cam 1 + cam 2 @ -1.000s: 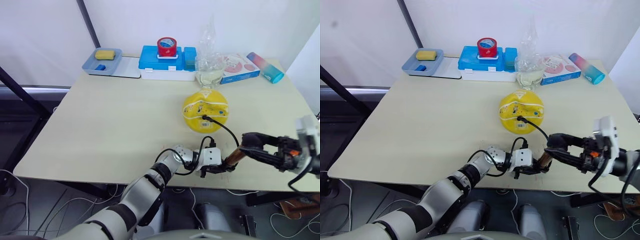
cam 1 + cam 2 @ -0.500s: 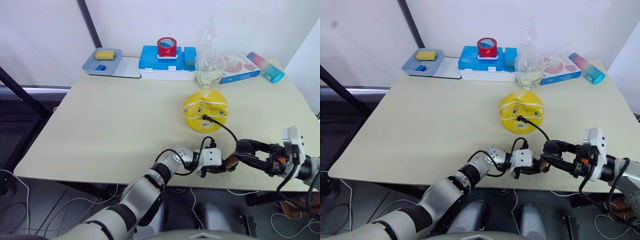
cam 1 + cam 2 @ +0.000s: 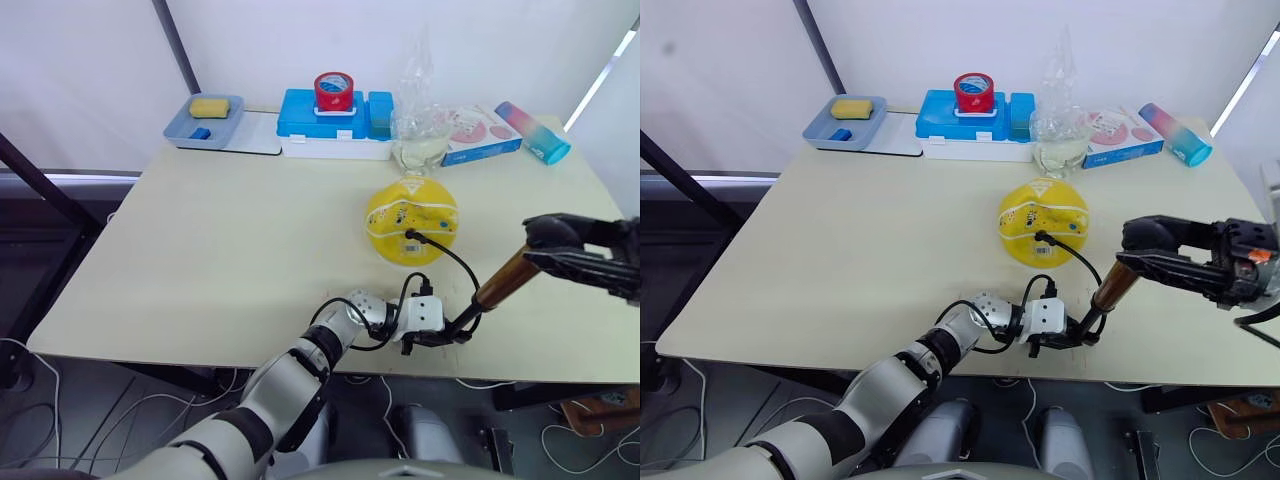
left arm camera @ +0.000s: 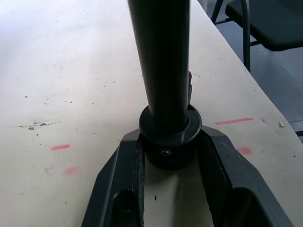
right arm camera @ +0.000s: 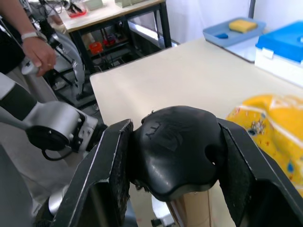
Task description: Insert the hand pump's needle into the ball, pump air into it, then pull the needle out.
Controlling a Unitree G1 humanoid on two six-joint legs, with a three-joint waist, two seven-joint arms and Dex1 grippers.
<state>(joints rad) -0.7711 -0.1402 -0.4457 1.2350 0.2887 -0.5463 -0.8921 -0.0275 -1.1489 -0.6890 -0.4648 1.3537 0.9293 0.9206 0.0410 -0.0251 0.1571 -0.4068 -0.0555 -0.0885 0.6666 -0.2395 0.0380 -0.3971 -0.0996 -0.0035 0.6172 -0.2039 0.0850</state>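
We see a pale table (image 3: 220, 250) with the yellow ball (image 3: 411, 222) sitting a bit right of the middle. The ball looks round and has white lines and small pictures on it. A thin black hose (image 3: 452, 259) goes from the near side of the ball and curves down toward the near edge of the table. The end of the hose touches the ball, but the needle is too small for us to see.

The hand pump (image 3: 503, 283) stands tilted near the right part of the near edge. Its brown tube leans up and to the right. The left gripper (image 4: 169, 156) is low on the table at the near edge. Its two black fingers are closed around the black end cap (image 4: 170, 137) at the bottom of the pump. The right gripper (image 5: 175, 151) is up at the right, above the table. Its two fingers are squeezed on both sides of the black handle (image 5: 176, 153) at the top of the pump.

At the far side of the table we see a grey tray (image 3: 178, 130) with a small yellow sponge (image 3: 209, 108) in it. Next to it on the right is a blue and white box (image 3: 335, 128) with a red roll of tape (image 3: 333, 92) on top. Further right are a clear plastic bag (image 3: 420, 120), a flat packet (image 3: 480, 135) and a pink and blue bottle (image 3: 530, 133) lying down.

In the right wrist view a person's hand (image 5: 40, 52) shows off the table.
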